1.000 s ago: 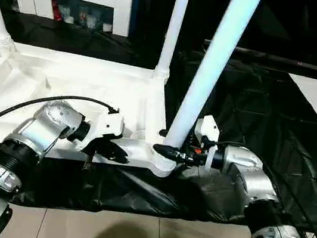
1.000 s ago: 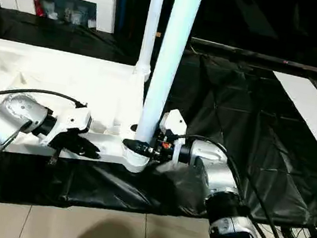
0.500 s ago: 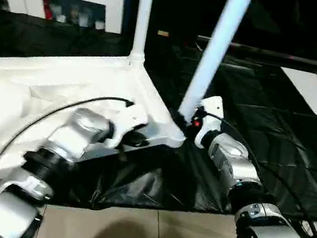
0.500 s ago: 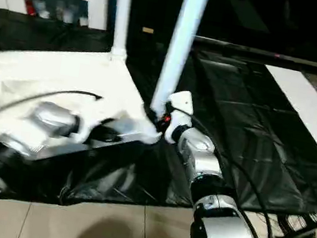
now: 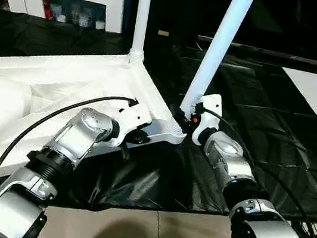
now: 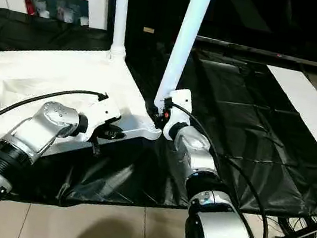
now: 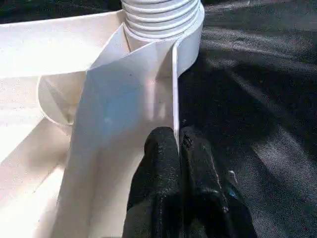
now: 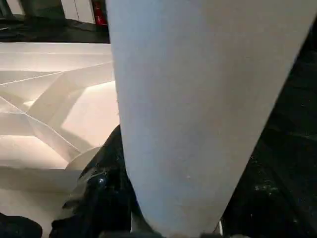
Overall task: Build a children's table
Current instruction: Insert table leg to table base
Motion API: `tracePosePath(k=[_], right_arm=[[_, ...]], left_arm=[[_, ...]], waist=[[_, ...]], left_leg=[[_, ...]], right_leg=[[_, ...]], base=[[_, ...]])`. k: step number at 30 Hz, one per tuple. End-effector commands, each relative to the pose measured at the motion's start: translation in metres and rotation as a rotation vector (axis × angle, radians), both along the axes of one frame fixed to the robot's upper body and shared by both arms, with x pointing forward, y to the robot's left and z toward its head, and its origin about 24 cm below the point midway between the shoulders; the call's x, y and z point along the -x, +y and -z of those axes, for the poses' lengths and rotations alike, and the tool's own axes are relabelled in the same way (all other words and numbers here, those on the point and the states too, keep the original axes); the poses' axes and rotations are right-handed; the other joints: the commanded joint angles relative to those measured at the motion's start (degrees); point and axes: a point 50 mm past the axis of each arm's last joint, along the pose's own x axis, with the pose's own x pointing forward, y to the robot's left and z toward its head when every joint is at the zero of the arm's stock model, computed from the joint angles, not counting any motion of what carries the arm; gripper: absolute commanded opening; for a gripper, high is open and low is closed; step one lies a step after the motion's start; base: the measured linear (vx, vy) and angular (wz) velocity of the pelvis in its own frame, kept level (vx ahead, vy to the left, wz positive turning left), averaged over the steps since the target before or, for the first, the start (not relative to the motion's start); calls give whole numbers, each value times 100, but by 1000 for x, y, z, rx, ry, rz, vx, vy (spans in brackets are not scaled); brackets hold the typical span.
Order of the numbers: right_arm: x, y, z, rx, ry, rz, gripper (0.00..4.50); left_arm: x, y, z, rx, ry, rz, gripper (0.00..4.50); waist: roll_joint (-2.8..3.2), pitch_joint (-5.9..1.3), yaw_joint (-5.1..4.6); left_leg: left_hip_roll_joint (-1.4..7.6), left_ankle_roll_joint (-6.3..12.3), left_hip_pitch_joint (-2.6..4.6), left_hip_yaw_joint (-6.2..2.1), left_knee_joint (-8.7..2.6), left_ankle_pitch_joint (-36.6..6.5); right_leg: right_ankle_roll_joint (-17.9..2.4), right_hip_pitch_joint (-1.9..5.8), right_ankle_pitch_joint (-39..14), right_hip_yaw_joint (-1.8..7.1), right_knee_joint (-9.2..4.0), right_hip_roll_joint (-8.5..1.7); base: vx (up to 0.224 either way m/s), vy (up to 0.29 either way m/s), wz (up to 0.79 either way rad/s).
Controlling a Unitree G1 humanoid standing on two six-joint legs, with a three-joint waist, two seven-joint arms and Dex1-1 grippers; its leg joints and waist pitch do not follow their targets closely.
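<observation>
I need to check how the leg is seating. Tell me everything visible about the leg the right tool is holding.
The leg is a long, smooth white tube, plastic by its look, leaning off upright with its upper end out of frame. Its lower end sits at the near corner socket of the upturned white table top; how deep it sits is hidden. The right tool clasps it low down, just above the socket.
</observation>
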Motion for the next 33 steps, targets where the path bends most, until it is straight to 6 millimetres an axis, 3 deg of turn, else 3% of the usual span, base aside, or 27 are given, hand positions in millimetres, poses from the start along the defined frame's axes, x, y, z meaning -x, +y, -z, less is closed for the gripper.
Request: tracePosePath(k=[1, 2, 3, 6, 8, 10, 12, 14, 20, 27, 28, 29, 33], right_arm=[[19, 12, 35, 20, 170, -63, 188], [19, 12, 35, 20, 169, -62, 188], [19, 12, 35, 20, 166, -64, 223], [19, 13, 33, 7, 148, -79, 261], [18, 12, 32, 6, 141, -83, 268], [17, 11, 30, 4, 132, -84, 291], [16, 10, 29, 4, 127, -85, 303], [16, 9, 27, 4, 115, -89, 321], [14, 6, 24, 11, 85, -111, 375], [14, 0, 21, 9, 67, -141, 434], [14, -1, 21, 10, 63, -146, 434], [14, -1, 20, 7, 59, -157, 444], [14, -3, 19, 12, 55, -173, 444]], left_arm=[[2, -7, -1, -7, -17, 36, 0], [2, -7, 0, -6, -14, 38, 0], [2, -7, 0, -6, -11, 39, 0], [4, -5, 0, -9, 1, 50, 0], [4, -5, 0, -10, 5, 54, 0], [4, -4, 0, -12, 7, 61, 0], [4, -3, 0, -14, 8, 64, 0], [4, -3, 0, -15, 8, 66, 0], [4, -1, 0, -20, 7, 80, 0], [4, 3, -4, -20, -6, 100, 0], [4, 4, -4, -19, -4, 101, 0], [6, 5, -3, -22, 0, 114, 0], [8, 6, -3, -23, 9, 144, 0]], waist=[[95, -225, -15], [96, -224, -15], [99, -226, -19], [98, -229, -25], [97, -242, -25], [97, -284, -6], [103, -277, -8], [110, -276, 5], [114, -266, 0], [104, -285, 7], [103, -288, 10], [148, -286, 12], [140, -289, 8]], left_leg=[[-71, -28, -8, 15, -395, -2577], [-71, -27, -5, 16, -396, -2586], [-66, -30, 4, 15, -397, -2604], [-61, -35, 1, 16, -401, -2626], [-59, -27, -15, 20, -404, -2556], [-40, -24, -56, 39, -408, -2201], [-42, -7, -82, 62, -405, -2019], [-43, 3, -50, 83, -390, -2059], [-38, -25, -63, 71, -402, -2116], [-39, 38, -85, 92, -388, -1779], [-40, 50, -83, 95, -383, -1743], [-41, 43, -84, 91, -386, -1733], [-42, 55, -84, 96, -380, -1720]], right_leg=[[-544, 98, -3065, 180, -619, -269], [-543, 94, -3071, 180, -622, -269], [-554, 86, -3053, 183, -620, -270], [-583, 85, -2982, 187, -614, -268], [-634, 100, -2832, 195, -593, -265], [-806, 143, -2229, 218, -518, -257], [-932, 155, -1844, 228, -479, -241], [-984, 144, -1835, 233, -490, -248], [-959, 162, -1970, 230, -496, -257], [-1067, 199, -1564, 240, -447, -251], [-1075, 205, -1538, 240, -445, -254], [-1090, 205, -1504, 244, -439, -255], [-1131, 215, -1463, 242, -444, -254]], base=[[0, 0, 0], [0, 0, 0], [0, 0, 0], [0, 0, 0], [0, 0, 0], [0, 0, 0], [0, 0, 0], [0, 0, 0], [0, 0, 0], [0, 0, 0], [0, 0, 0], [0, 0, 0], [0, 0, 0]])
